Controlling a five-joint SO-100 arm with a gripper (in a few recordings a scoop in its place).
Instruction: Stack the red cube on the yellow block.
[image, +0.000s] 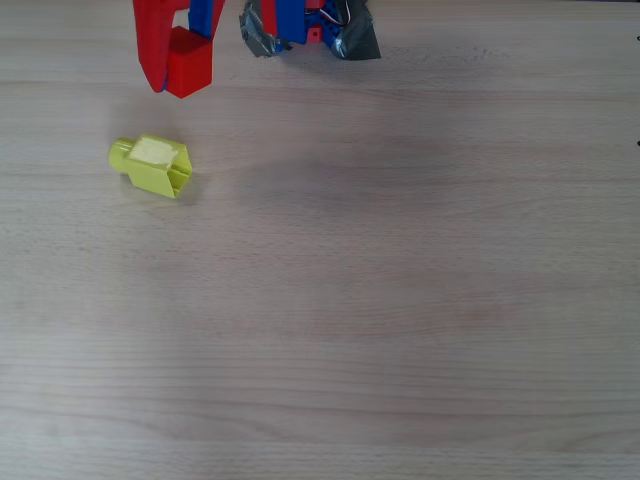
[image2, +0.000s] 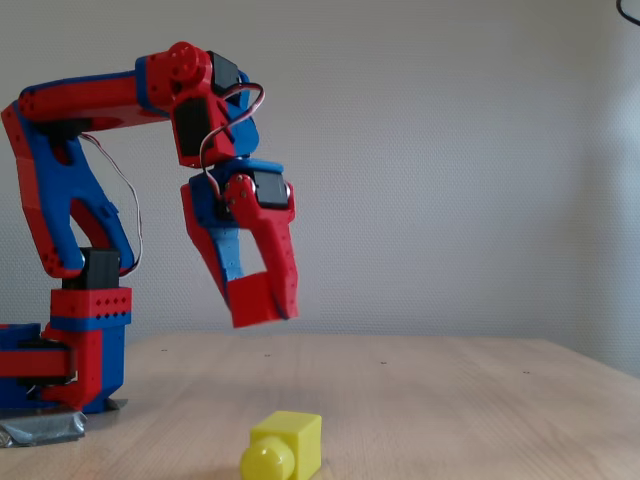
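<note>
Holding the small, rigid, smooth-faced red cube (image2: 252, 299) pinched across opposite flat faces in our red-and-blue gripper (image2: 262, 297), well above the wooden table (image2: 450, 400), we judge it light but slip-prone off to one side of the yellow plastic block (image: 152, 165).

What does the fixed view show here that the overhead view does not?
The fixed view alone shows height: the red cube, clamped in the gripper, hangs well clear of the table, and the whole arm with its base is visible.

The overhead view alone shows the layout across the table: the cube sits up and to the right of the yellow block, not above it. It also shows the block's notched end.

Both views show the cube gripped, the block lying alone on the table, and its round stub.
</note>
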